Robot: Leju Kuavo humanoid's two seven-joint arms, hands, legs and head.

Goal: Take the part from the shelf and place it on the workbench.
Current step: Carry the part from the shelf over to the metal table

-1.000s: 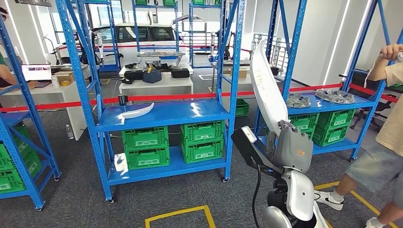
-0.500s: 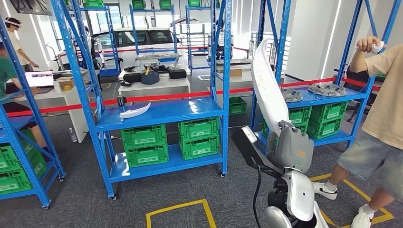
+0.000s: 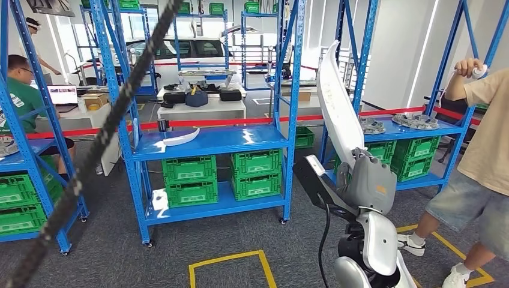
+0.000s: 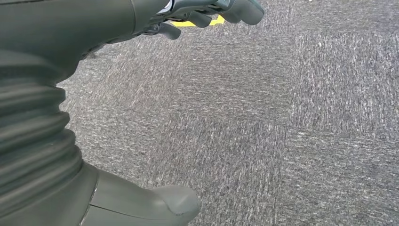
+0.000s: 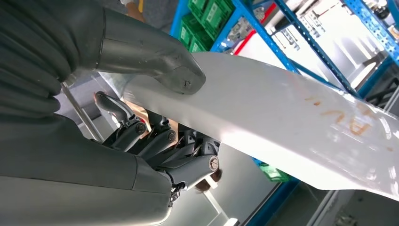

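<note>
Head view: my right hand [image 3: 366, 180] clamps the white part [image 3: 336, 108] at its lower end, thumb over, fingers under. Its long axis stands near upright, tip toward 11 o'clock. Top-heavy; I judge it could pivot or clip the blue shelf [image 3: 210, 143]. Left hand [image 4: 141, 19] hangs released.

White part [image 3: 336, 108] with faint orange marks, blue shelf [image 3: 210, 143], green crates [image 3: 191, 180], grey speckled floor [image 4: 282, 117], yellow floor tape [image 3: 231, 264].
</note>
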